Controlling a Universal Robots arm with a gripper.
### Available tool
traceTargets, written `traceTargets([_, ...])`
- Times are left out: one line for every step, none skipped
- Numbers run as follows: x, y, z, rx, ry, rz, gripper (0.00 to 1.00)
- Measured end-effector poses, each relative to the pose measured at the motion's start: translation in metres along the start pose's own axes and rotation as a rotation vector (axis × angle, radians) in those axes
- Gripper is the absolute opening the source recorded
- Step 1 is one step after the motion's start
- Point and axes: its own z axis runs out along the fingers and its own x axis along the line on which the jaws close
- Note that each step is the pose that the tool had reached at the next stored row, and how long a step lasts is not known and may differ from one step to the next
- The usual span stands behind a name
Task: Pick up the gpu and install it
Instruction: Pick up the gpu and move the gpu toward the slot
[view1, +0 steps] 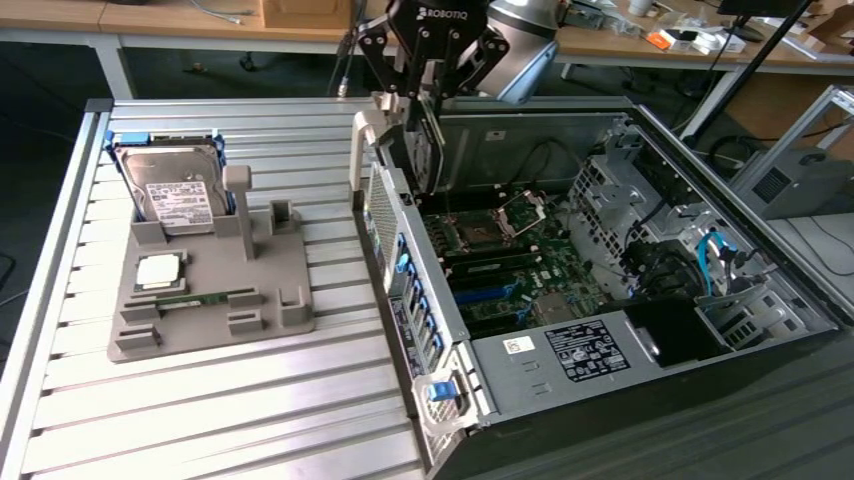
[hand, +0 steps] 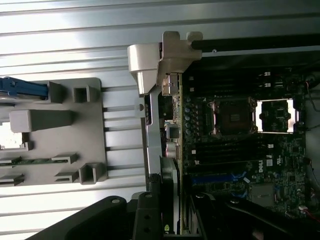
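Note:
The gpu (view1: 427, 150) hangs on edge from my gripper (view1: 424, 88), which is shut on it. Its silver end bracket (view1: 378, 125) points toward the exterior view's left, just above the side wall of the open computer case (view1: 414, 290). In the wrist view the gpu (hand: 169, 150) runs edge-on from my gripper (hand: 172, 197) out to the silver bracket (hand: 160, 57). It hovers over the edge of the motherboard (hand: 235, 150), beside the case wall, and is not seated in a slot.
A grey parts holder (view1: 274, 300) lies on the slatted table at the exterior view's left. It carries a hard drive (view1: 174, 190), a processor chip (view1: 158, 268) and a narrow memory stick (view1: 200, 298). Inside the case are the motherboard (view1: 514, 265), cables and a drive bay (view1: 667, 220).

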Motion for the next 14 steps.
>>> traceTargets([-0.001, 0.0001, 0.0000, 0.0000, 0.0000, 0.000, 0.27])
traceTargets([-0.002, 0.0001, 0.0000, 0.0000, 0.0000, 0.000, 0.27])
traceTargets([-0.003, 0.0002, 0.0001, 0.0000, 0.0000, 0.000, 0.27])
traceTargets([-0.004, 0.0003, 0.0001, 0.0000, 0.0000, 0.000, 0.27])
traceTargets([-0.006, 0.0004, 0.0002, 0.0000, 0.0001, 0.000, 0.27])
traceTargets([-0.006, 0.0005, 0.0002, 0.0000, 0.0000, 0.000, 0.27])
traceTargets([-0.007, 0.0005, 0.0002, 0.0000, 0.0000, 0.000, 0.27])
traceTargets([-0.008, 0.0006, 0.0002, 0.0000, 0.0000, 0.000, 0.27])
traceTargets([-0.009, 0.0006, 0.0003, 0.0000, 0.0000, 0.000, 0.27])
traceTargets([-0.010, 0.0006, 0.0003, 0.0000, 0.0000, 0.000, 0.27])
traceTargets([-0.010, 0.0007, 0.0003, 0.0001, 0.0001, 0.000, 0.27])
traceTargets([-0.011, 0.0007, 0.0004, 0.0000, 0.0000, 0.000, 0.27])
traceTargets([-0.012, 0.0007, 0.0004, 0.0000, 0.0000, 0.000, 0.27])
traceTargets([-0.013, 0.0008, 0.0004, 0.0000, 0.0000, 0.000, 0.27])
